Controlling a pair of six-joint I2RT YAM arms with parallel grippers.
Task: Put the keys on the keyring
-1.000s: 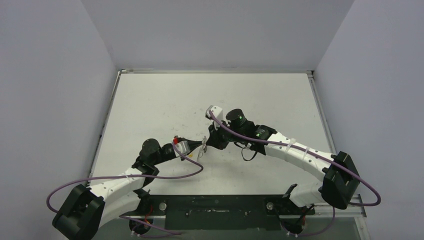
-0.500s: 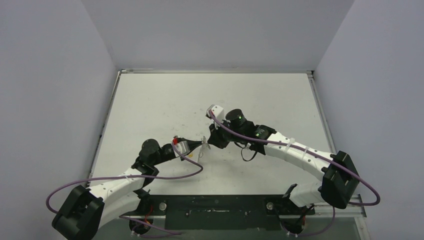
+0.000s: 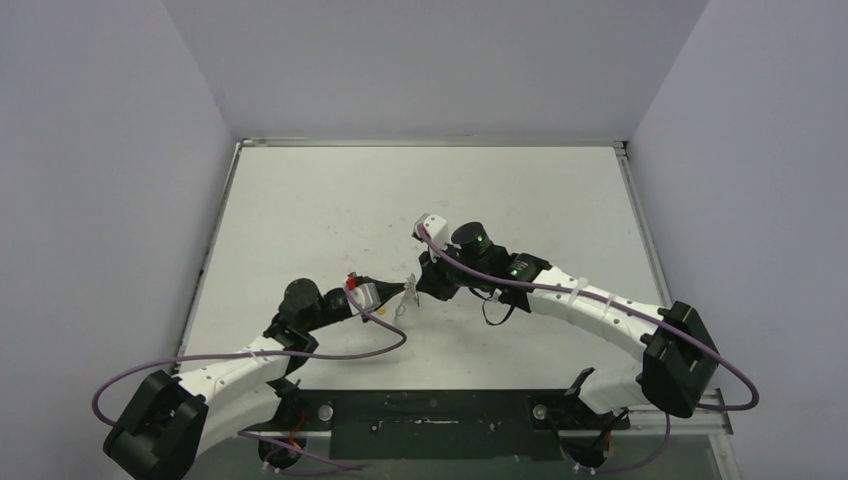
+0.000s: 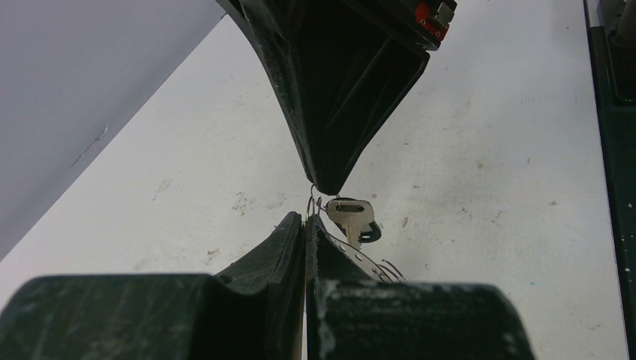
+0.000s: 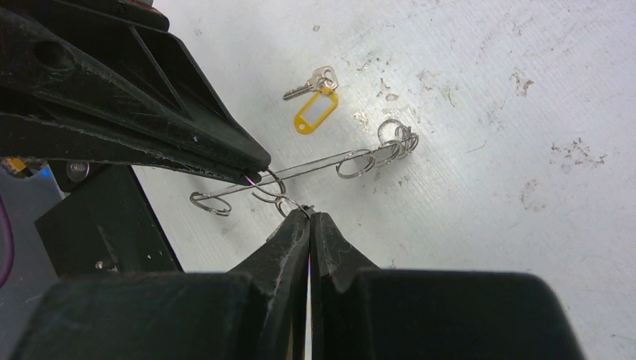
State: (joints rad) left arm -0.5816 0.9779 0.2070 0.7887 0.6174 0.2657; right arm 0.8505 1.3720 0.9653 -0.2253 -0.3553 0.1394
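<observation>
While the left gripper (image 4: 306,222) and right gripper (image 5: 309,214) are both clamping shut, seemingly on the keyring (image 5: 315,171), its wire is running crosswise past the right tips, with the yellow-tagged key (image 5: 315,105) lying on the table (image 5: 525,90) beyond.
</observation>
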